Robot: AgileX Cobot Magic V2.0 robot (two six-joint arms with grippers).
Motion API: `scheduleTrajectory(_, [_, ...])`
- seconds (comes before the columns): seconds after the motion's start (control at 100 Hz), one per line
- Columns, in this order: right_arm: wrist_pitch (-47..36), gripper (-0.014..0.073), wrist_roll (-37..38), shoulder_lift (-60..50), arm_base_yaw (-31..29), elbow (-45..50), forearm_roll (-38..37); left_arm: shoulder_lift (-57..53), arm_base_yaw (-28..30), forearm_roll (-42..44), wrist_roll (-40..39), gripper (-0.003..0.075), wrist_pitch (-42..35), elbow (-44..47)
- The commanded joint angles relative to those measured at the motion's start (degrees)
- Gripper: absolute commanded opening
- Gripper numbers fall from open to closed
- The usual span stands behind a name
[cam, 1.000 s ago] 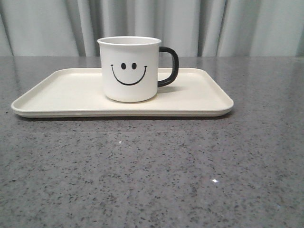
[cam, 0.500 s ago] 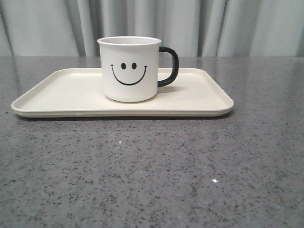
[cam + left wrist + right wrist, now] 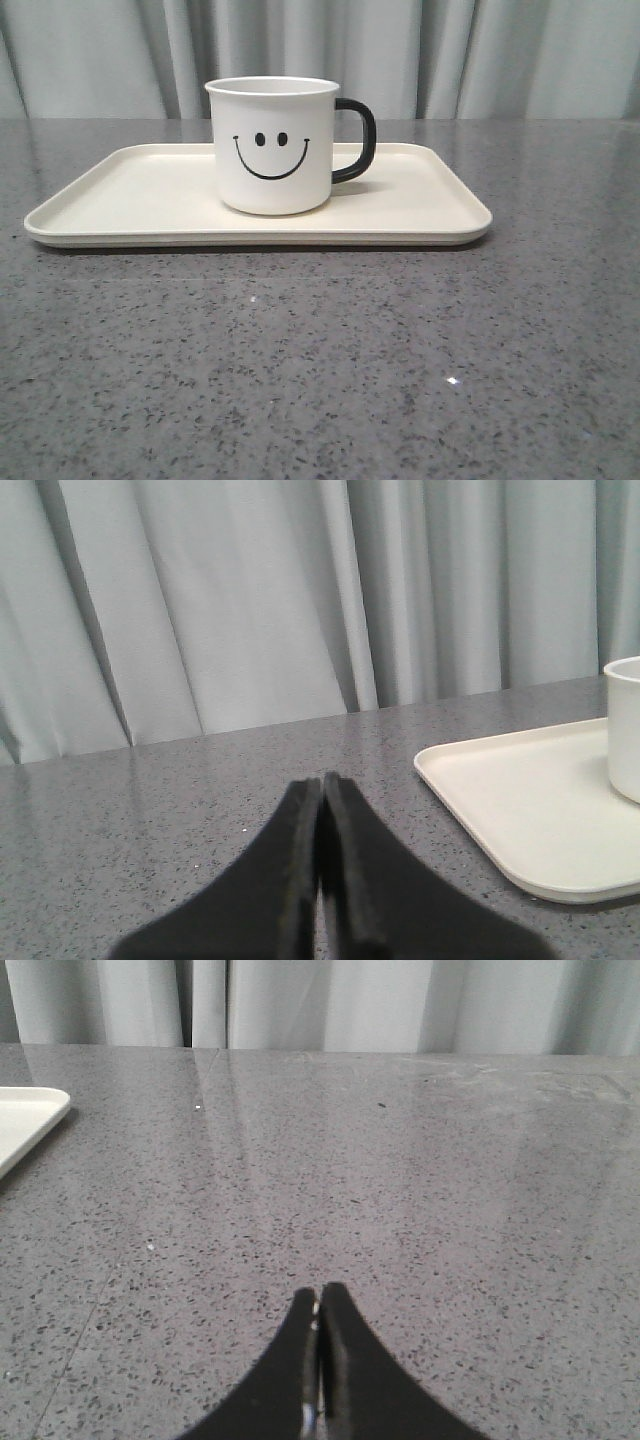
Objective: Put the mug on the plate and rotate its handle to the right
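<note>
Neither arm shows in the front view; each appears only in its own wrist camera. The left tool (image 3: 321, 785) is clenched, its two black fingers pressed flat together with nothing between them, held low over the grey speckled worktop (image 3: 180, 800) and pointing toward the curtain (image 3: 200, 600), with the plate's near corner off to one side of it and well apart from the fingertips. The right tool (image 3: 318, 1295) is likewise clenched on nothing, fingers meeting in a thin seam, low over bare worktop, with only a corner of the plate (image 3: 25, 1120) showing at the edge of its view. In the front view the plate (image 3: 120, 200) lies flat on the worktop with its long side toward the camera, its low rim unbroken all the way round. The mug (image 3: 272, 145) stands upright on the plate, at about the plate's middle, smiley face toward the camera, and the handle (image 3: 362, 140) points to the right. Bare plate surface lies open on both sides of the mug, more on the left than the right. The worktop in front of the plate is wide and open, and strips of it show left and right of the plate. Count: one mug, one handle, one plate, two tools.
</note>
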Motion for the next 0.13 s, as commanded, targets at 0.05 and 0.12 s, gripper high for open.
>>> scheduleTrajectory(0.05, [-4.4, -0.0067, 0.1, -1.1, 0.1, 0.0, -0.5, -1.8, 0.2, -0.3, -0.1, -0.002, -4.5, 0.5])
scheduleTrajectory(0.12, [-4.4, -0.0067, 0.1, -1.1, 0.1, 0.0, -0.5, -1.8, 0.2, -0.3, -0.1, -0.002, -4.5, 0.5])
